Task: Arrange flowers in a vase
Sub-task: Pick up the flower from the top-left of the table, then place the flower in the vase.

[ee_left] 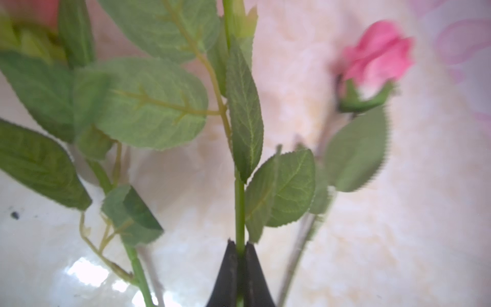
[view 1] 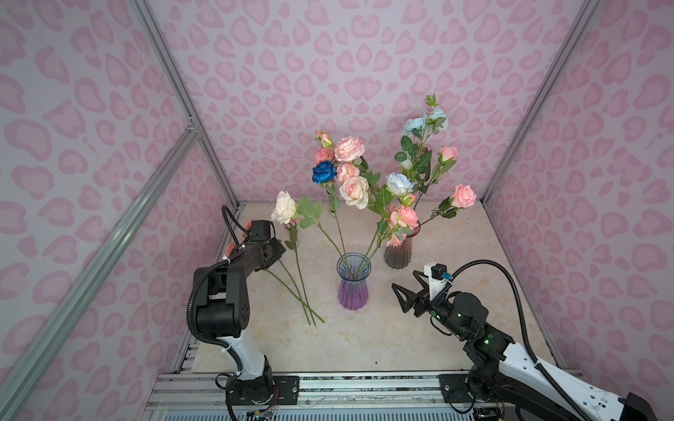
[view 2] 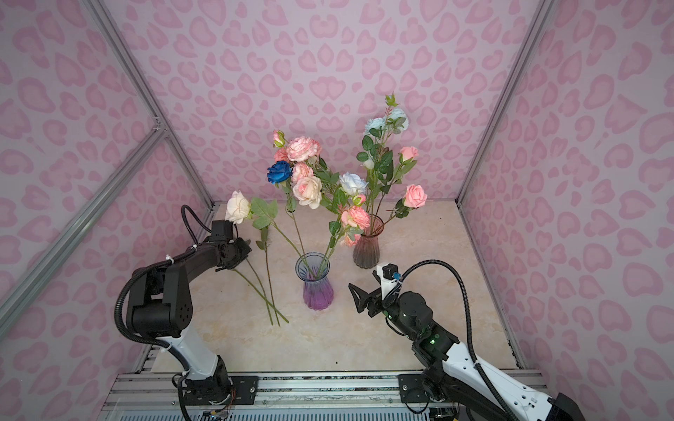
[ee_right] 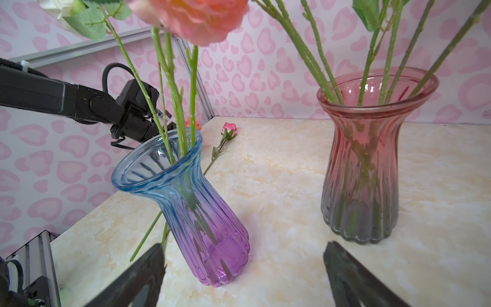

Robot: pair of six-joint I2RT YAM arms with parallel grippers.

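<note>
With the left gripper (ee_left: 240, 245) pinched shut on one stem (ee_left: 240, 202) among the loose flowers (view 1: 305, 308) lying left of the vase (view 1: 352, 288), and the right gripper (view 1: 404, 279) waiting wide apart at its right, lifting may snag neighbouring leaves (ee_left: 148, 103) and drag those flowers, or the thin stem may swivel in the pinch.

One leafy green stem (ee_left: 240, 207) is being pinched in the left gripper (ee_left: 240, 248), other loose stems (view 1: 305, 291) are being left flat beside it; blue-purple vase (view 1: 353, 282), mixed blooms (view 1: 350, 171) in it, is being seen upright just ahead of the right gripper (view 1: 403, 279).
</note>
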